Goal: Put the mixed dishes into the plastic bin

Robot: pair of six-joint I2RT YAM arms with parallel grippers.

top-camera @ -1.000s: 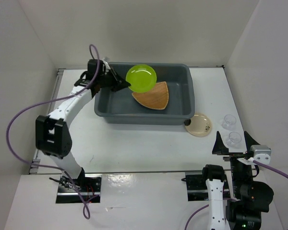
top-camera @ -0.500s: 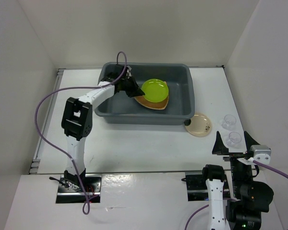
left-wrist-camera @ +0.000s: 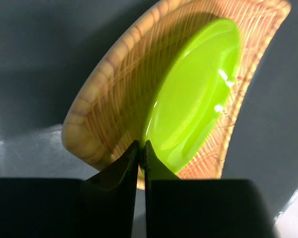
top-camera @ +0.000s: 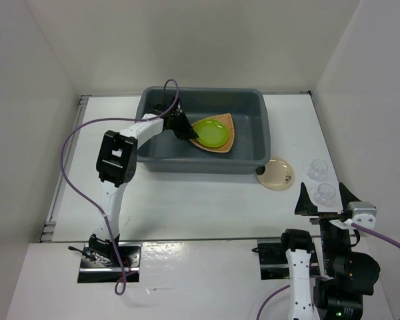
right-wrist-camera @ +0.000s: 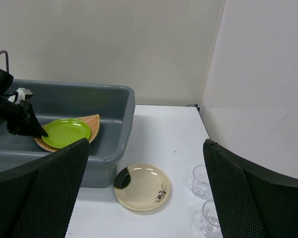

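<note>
Lowered into the bin (top-camera: pixel 267 137), the green plate (top-camera: pixel 211 133) now lies on the wooden plate (top-camera: pixel 229 125), its rim clamped in the left pincer (top-camera: pixel 185 131). Releasing and lifting clear looks next. The right pincer (top-camera: pixel 325 202) waits spread wide; ahead of it, a cream plate (top-camera: pixel 277 173) and two cups (top-camera: pixel 318 168) sit on the worktop (top-camera: pixel 187 193).
</note>
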